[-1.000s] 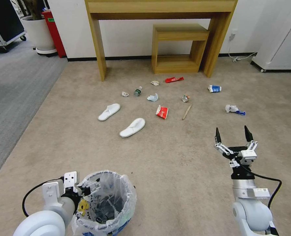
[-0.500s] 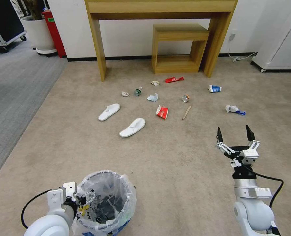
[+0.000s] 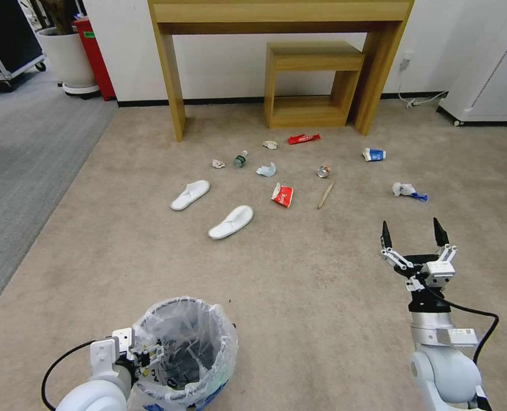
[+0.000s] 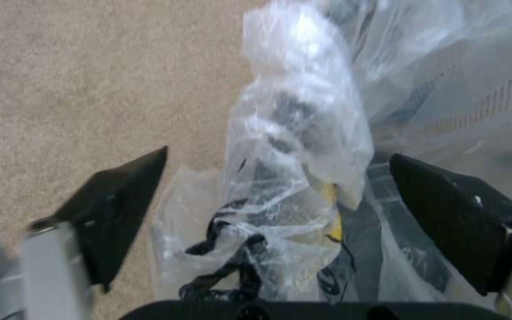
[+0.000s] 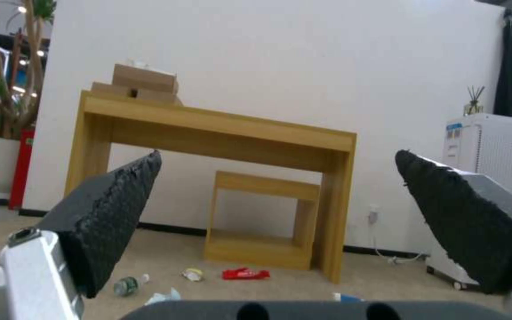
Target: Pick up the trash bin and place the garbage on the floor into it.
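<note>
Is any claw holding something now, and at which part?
Nothing is held. The left claw is open around the trash bin rim; the right claw is open.

Bright, even overhead room light with soft, faint shadows. Head view bows straight lines near its edges. Left wrist view is motion-blurred, with glare on the plastic bag (image 4: pixel 303 133); near fingers (image 5: pixel 108 222) lie out of focus.

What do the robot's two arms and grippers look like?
Both arms are glossy white with rounded joints and a looping black cable. The right gripper has two pointed black fingers on silver-white linkages above a black wrist ring. The left gripper has matching black textured wedge fingers.
</note>
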Tool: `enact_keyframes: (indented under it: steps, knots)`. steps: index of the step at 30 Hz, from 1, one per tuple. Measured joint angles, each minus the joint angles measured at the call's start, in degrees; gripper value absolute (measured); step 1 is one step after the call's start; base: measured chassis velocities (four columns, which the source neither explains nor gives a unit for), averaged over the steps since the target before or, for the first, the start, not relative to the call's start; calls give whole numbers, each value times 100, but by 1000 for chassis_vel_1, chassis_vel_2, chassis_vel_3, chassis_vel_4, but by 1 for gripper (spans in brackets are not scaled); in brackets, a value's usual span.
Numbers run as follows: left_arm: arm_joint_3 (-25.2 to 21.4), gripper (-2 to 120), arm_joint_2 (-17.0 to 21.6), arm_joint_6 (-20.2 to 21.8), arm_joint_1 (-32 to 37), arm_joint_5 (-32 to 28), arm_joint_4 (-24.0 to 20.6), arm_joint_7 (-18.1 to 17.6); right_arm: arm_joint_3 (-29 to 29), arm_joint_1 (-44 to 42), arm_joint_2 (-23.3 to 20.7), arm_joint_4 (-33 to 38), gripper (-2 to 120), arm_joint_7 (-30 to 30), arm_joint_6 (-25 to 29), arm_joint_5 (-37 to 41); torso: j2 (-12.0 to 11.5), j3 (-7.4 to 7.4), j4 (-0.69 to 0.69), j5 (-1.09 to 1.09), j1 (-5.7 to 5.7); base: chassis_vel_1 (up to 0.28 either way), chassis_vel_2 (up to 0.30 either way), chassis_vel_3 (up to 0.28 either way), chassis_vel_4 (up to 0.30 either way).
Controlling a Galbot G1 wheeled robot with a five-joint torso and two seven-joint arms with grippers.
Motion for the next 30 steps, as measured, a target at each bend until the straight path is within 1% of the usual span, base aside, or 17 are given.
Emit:
enact_keyframes:
  steps: [1,2,4,6,7,10,11,13,14,18,19,22,23,24,26,30]
  knots:
    - [22,85,-1,0,-6,2,43,-2,-1,4,3,-1,100,1,2,-1,0,0,0,0,0,0,0,0,0]
    - [22,85,-1,0,-6,2,43,-2,-1,4,3,-1,100,1,2,-1,0,0,0,0,0,0,0,0,0]
    - [66,75,8,-16,-7,44,97,-15,0,12,1,4,100,8,4,-1,0,0,0,2,0,0,0,0,0]
    - [81,74,9,-23,-7,49,107,-15,1,15,-2,8,100,13,4,1,0,0,0,3,0,0,0,0,0]
    - [106,67,9,-30,-9,50,117,-15,6,20,-7,20,100,16,4,6,0,0,0,2,0,0,0,0,0]
    - [187,53,41,-44,-31,67,121,-19,20,39,-19,44,100,28,-2,37,1,0,0,3,0,0,0,0,0]
    - [187,53,41,-44,-31,67,121,-19,20,39,-19,44,100,28,-2,37,1,0,0,3,0,0,0,0,0]
    - [219,43,61,-44,-25,69,80,-22,26,44,-16,63,100,38,-13,51,0,0,0,1,0,0,0,0,0]
    - [219,43,61,-44,-25,69,80,-22,26,44,-16,63,100,38,-13,51,0,0,0,1,0,0,0,0,0]
    - [220,23,80,-86,23,84,40,2,25,55,-5,87,100,50,-41,72,0,0,0,-1,0,0,0,0,0]
    - [220,23,80,-86,23,84,40,2,25,55,-5,87,100,50,-41,72,0,0,0,-1,0,0,0,0,0]
    - [213,11,49,-177,41,80,15,24,7,74,8,97,100,52,-66,87,0,0,0,2,0,0,0,0,0]
    - [213,11,49,-177,41,80,15,24,7,74,8,97,100,52,-66,87,0,0,0,2,0,0,0,0,0]
    - [214,6,21,-204,33,70,6,44,-6,76,19,97,100,52,-76,88,0,0,2,0,0,0,0,0,0]
    - [201,2,-18,-218,3,26,-16,48,-33,79,47,94,100,52,-82,84,0,0,1,-3,0,0,0,0,0]
    - [138,0,-31,-190,-19,-52,-65,-20,-52,78,76,83,100,53,-82,65,0,1,-1,-6,0,0,0,0,0]
